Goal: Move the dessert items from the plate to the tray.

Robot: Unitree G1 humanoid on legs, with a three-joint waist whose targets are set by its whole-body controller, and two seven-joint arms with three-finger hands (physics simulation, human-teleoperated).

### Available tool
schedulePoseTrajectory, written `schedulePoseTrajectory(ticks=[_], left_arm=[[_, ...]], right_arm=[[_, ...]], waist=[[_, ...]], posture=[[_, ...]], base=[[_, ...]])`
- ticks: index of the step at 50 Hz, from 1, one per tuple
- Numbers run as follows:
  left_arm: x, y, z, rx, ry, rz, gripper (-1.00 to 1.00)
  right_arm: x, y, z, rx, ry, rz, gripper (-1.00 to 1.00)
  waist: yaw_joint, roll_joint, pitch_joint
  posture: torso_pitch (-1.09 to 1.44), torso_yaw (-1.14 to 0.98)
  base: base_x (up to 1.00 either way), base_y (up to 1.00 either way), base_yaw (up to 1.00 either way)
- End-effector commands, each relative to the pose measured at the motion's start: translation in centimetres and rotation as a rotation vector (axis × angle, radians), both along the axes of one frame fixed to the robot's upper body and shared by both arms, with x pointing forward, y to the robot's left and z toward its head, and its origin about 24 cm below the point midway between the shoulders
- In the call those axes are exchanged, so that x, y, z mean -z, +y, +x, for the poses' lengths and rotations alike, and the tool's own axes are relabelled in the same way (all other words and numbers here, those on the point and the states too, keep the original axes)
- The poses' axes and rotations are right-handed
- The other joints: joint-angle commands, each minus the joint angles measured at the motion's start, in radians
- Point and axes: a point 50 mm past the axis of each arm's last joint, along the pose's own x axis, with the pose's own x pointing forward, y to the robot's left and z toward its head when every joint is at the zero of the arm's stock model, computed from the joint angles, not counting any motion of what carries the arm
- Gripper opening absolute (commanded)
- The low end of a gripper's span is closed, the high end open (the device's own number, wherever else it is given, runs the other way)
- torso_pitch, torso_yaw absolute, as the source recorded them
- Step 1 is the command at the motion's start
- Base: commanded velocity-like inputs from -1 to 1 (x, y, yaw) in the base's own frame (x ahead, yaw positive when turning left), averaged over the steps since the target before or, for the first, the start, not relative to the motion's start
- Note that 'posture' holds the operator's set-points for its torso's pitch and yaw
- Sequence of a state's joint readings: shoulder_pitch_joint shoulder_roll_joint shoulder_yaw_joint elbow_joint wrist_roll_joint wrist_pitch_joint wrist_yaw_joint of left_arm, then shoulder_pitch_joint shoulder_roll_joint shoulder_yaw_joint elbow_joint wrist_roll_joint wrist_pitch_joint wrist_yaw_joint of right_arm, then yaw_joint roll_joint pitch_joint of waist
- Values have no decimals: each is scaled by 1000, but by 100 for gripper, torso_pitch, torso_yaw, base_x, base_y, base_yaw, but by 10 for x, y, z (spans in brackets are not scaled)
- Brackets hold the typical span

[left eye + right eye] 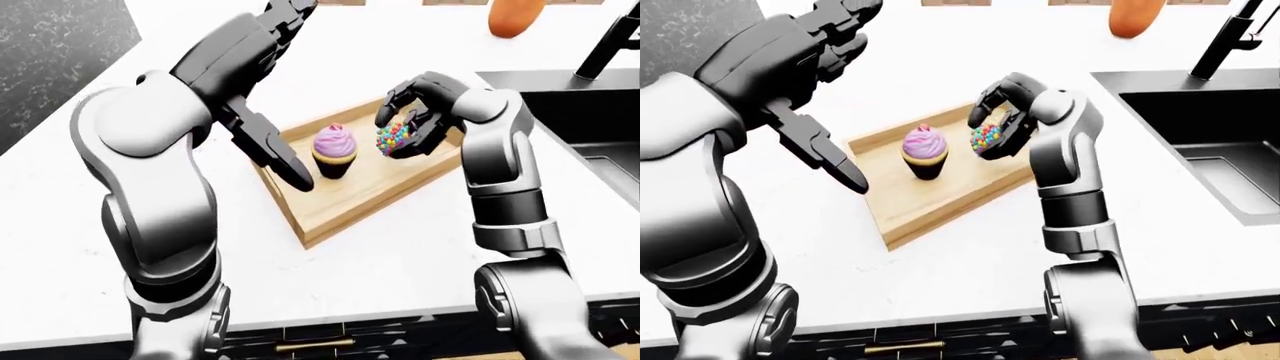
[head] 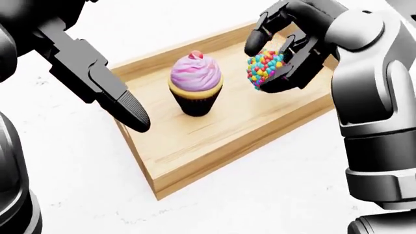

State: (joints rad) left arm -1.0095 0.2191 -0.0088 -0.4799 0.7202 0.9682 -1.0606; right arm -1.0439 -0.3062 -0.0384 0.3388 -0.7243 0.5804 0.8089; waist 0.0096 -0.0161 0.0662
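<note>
A round dessert coated in multicoloured candy sprinkles [image 2: 265,67] is gripped in the robot's right hand [image 2: 286,53], its dark fingers [image 2: 259,30] curled round the treat above the far right part of a shallow rectangular wooden tray [image 2: 195,146]. Just beside it to the left in the head view, a cupcake with swirled pink-and-purple frosting in a dark wrapper [image 2: 195,84] stands upright on the tray floor. The left hand [image 2: 107,90] hangs over the tray's left rim, fingers stretched out and holding nothing. The tray lies on a white bench [image 1: 400,262]. At the right of the right-eye view sits a black sink [image 1: 1200,142] with a dark tap [image 1: 1230,34], and an orange object [image 1: 1135,16] shows at the top edge.
</note>
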Motion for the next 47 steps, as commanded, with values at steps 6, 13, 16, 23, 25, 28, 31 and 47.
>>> schedulePoseTrajectory(ticks=[6,13,16,23,25,28,31,47], left_arm=[[-11,0,-7,-4,-73,3,100],[-10,0,-6,-2,-71,5,100],[-12,1,-6,-5,-73,6,100],[-26,13,-7,-31,-89,-11,100],[-28,17,-8,-41,-94,-15,100],[-36,26,-12,-58,-103,-33,100],[-39,39,-15,-78,-105,-39,100],[-31,118,-45,-332,-186,-342,100]], right_arm=[[-29,-2,-7,-6,-100,-23,25],[-51,-6,-19,-19,-121,-59,27],[-73,-13,-36,-25,-154,-75,21],[-103,-42,-85,-13,-218,-81,14],[-107,-50,-98,-4,-236,-77,14],[-112,-64,-119,19,-270,-48,14],[-116,-80,-139,52,-308,-11,21],[-107,-127,-246,218,-618,100,100]], waist=[[0,-2,-33],[1,-3,-32],[2,-3,-31],[5,-7,-23],[4,-9,-21],[3,-9,-19],[2,-10,-18],[0,-14,-11]], posture=[[0,0],[0,0],[0,0],[0,0],[0,0],[0,0],[0,0],[0,0]], base=[[0,0,0],[0,0,0],[0,0,0],[0,0,0],[0,0,0],[0,0,0],[0,0,0],[0,0,0]])
